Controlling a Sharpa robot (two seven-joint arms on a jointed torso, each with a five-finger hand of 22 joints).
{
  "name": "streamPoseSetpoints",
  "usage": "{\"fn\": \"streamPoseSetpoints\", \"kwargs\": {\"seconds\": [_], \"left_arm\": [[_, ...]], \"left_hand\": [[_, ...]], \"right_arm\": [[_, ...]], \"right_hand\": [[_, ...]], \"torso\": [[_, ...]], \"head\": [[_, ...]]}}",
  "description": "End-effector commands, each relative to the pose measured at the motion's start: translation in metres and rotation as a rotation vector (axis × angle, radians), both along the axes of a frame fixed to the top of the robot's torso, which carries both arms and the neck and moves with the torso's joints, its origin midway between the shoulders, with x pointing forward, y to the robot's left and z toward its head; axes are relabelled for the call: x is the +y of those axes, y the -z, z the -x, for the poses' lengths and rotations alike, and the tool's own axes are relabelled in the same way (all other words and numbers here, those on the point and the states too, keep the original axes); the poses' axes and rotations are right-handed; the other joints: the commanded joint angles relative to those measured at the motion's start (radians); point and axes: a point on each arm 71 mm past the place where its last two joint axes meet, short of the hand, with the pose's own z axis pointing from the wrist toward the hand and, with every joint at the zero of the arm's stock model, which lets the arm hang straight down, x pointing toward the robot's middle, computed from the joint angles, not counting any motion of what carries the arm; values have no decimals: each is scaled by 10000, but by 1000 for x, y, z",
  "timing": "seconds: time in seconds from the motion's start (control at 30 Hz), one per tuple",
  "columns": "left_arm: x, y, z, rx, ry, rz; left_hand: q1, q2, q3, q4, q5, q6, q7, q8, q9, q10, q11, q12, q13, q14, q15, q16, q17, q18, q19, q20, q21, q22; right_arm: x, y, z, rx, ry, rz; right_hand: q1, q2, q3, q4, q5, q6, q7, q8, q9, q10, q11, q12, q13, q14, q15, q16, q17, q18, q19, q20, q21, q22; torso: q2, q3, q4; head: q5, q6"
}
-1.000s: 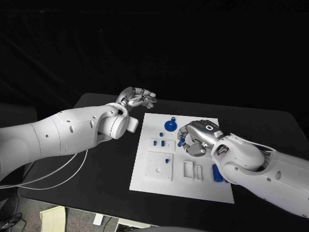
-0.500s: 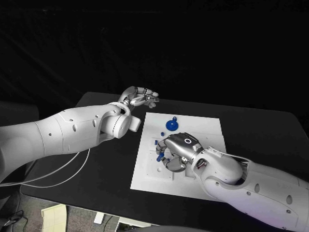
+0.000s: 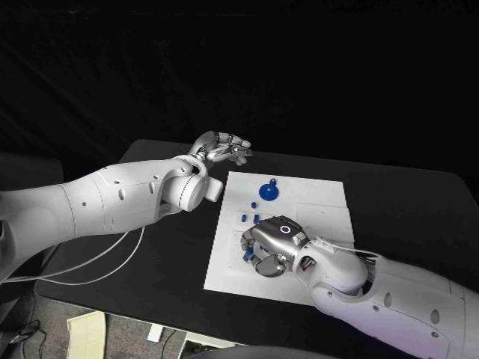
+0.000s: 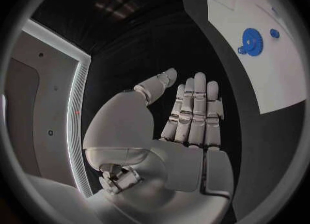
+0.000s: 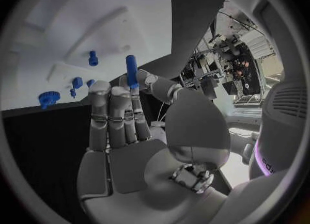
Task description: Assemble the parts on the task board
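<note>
The white task board (image 3: pixel 315 206) lies mid-table. My right hand (image 3: pixel 270 250) hovers over its near left part and pinches a slim blue peg (image 5: pixel 131 72) between thumb and finger, the peg (image 3: pixel 248 254) sticking out at the hand's left side. A blue gear (image 3: pixel 269 191) sits at the board's far edge, and small blue pieces (image 3: pixel 241 218) stand left of centre. My left hand (image 3: pixel 220 147) hangs over the table's far left, off the board, fingers straight and empty. In the left wrist view, the board (image 4: pixel 232 2) and gear (image 4: pixel 253 41) lie beyond the left hand (image 4: pixel 187 121).
The black table (image 3: pixel 412 202) reaches past the board on every side. My right forearm (image 3: pixel 391 292) covers the board's near right corner. White raised blocks and slots (image 5: pixel 71 72) sit on the board near the small blue pieces (image 5: pixel 77 82).
My right hand has moved from the board's middle right to its near left part, carrying the blue peg. The left hand has stayed almost where it was.
</note>
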Motion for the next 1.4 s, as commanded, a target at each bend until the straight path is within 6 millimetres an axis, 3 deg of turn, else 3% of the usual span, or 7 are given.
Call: {"fn": "streamPoseSetpoints", "kwargs": {"seconds": [0.03,1.4], "left_arm": [[-3,-2,0,-147,191,37],[-4,-2,1,-134,241,50]], "left_hand": [[16,55,-77,10,-34,-46,-34,68,-11,5,8,54,-15,77,-7,-50,18,113,42,1,-33,12],[21,58,-80,13,-34,-51,-33,72,-20,4,8,53,-20,83,-7,-78,49,112,45,1,-50,23]], "right_arm": [[2,3,2,-95,-198,401],[7,22,6,-192,-341,1304]], "right_hand": [[56,44,50,-34,-14,69,-4,30,11,478,-57,42,10,-27,-23,59,-10,799,0,-87,45,183],[51,62,36,-104,-14,73,-6,33,20,480,-57,34,26,-27,-23,69,-17,799,1,-101,60,187]], "torso": [[-2,9,-6],[-3,6,-1]], "head": [[2,-23],[86,-159]]}}
